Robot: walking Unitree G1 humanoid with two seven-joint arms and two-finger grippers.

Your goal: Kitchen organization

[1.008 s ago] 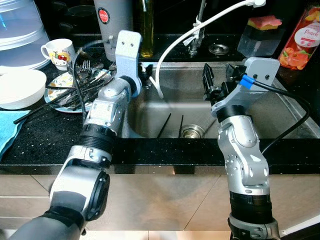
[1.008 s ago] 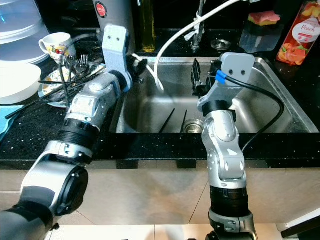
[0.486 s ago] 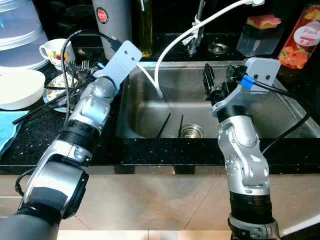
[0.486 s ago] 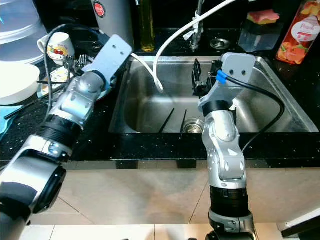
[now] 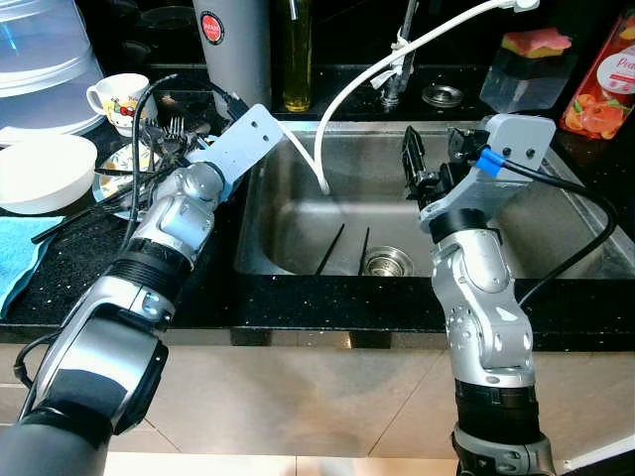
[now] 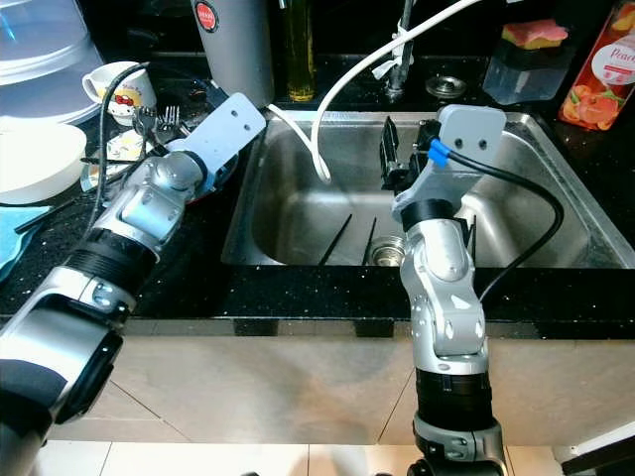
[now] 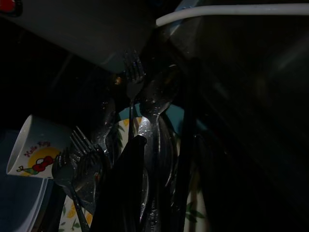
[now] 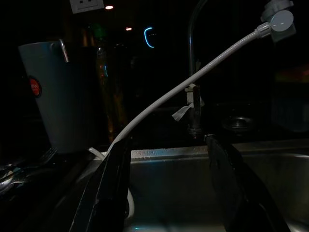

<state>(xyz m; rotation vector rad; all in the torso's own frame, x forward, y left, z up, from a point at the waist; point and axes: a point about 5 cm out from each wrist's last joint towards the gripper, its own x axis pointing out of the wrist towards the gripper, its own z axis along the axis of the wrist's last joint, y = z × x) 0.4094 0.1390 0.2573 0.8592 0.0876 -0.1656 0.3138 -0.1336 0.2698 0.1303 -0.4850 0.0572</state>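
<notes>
A pile of forks and spoons (image 5: 164, 149) lies on a patterned plate (image 5: 111, 180) on the black counter left of the sink (image 5: 556, 228). My left arm reaches over the counter left of the sink to that pile, and its grey wrist plate (image 5: 240, 149) hides the fingers from above. In the left wrist view my left gripper (image 7: 161, 140) is open, its black fingers (image 7: 125, 183) straddling the spoons (image 7: 155, 104). My right gripper (image 5: 434, 164) hangs open over the sink basin with nothing in it. Two black chopsticks (image 5: 329, 248) lie in the basin near the drain (image 5: 387, 263).
A cartoon mug (image 5: 119, 99), white bowl (image 5: 40, 174), clear cover (image 5: 40, 50) and blue cloth (image 5: 15, 258) sit at the left. A grey canister (image 5: 233, 50) and oil bottle (image 5: 297, 55) stand behind. A white hose (image 5: 397, 50) arcs into the sink. Sponge box (image 5: 531, 64) and juice pack (image 5: 600, 74) are at back right.
My left arm has swung left from the sink's edge to the cutlery plate. The right arm has stayed put. The camera shifted slightly.
</notes>
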